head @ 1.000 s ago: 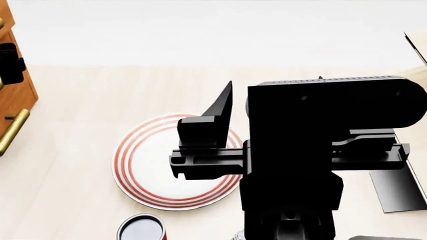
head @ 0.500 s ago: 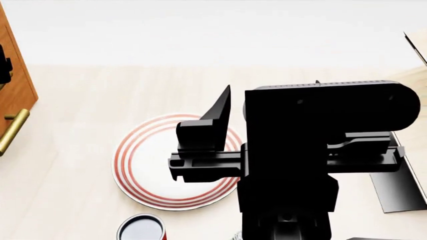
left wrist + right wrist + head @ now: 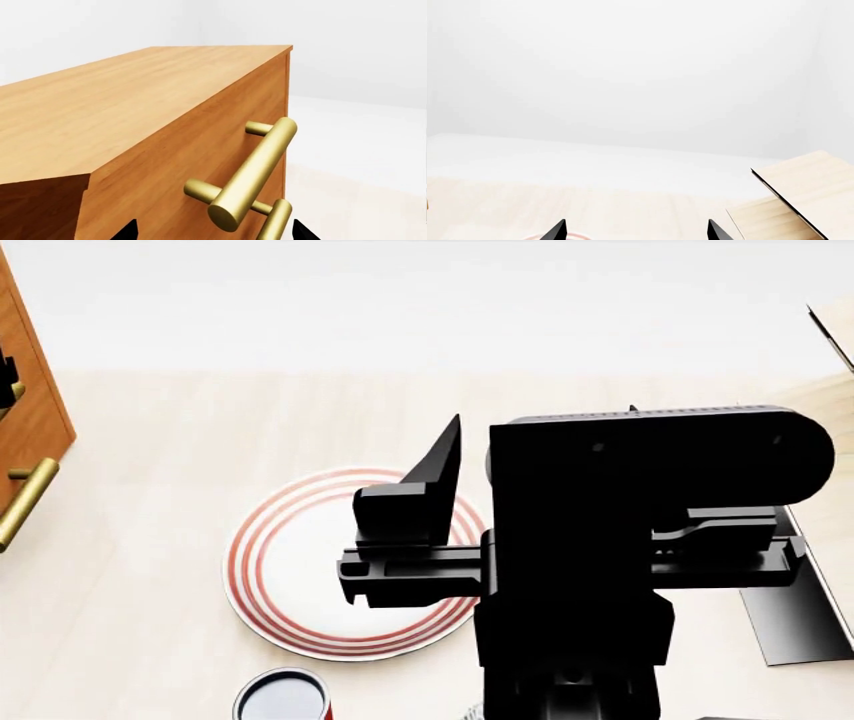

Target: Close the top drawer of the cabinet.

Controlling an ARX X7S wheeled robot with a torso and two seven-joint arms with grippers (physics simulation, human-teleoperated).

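The orange-brown cabinet (image 3: 133, 100) fills the left wrist view, and a strip of it shows at the head view's left edge (image 3: 30, 410). The top drawer's front (image 3: 193, 150) carries a brass bar handle (image 3: 257, 172). It looks nearly flush under the cabinet's top. The lower drawer's handle (image 3: 277, 222) peeks out below and also shows in the head view (image 3: 24, 502). My left gripper (image 3: 213, 232) is open, its two tips either side of the top handle's near end, holding nothing. My right gripper (image 3: 636, 231) is open and empty over the table, far from the cabinet.
A white plate with red rings (image 3: 287, 570) lies under my right arm (image 3: 641, 540). A round can with a red side (image 3: 283, 698) stands at the near edge. Pale plywood boards (image 3: 800, 185) on a dark base (image 3: 801, 615) stand to the right.
In the head view my left gripper has moved left toward the cabinet and is now almost out of frame. The right arm has barely moved.
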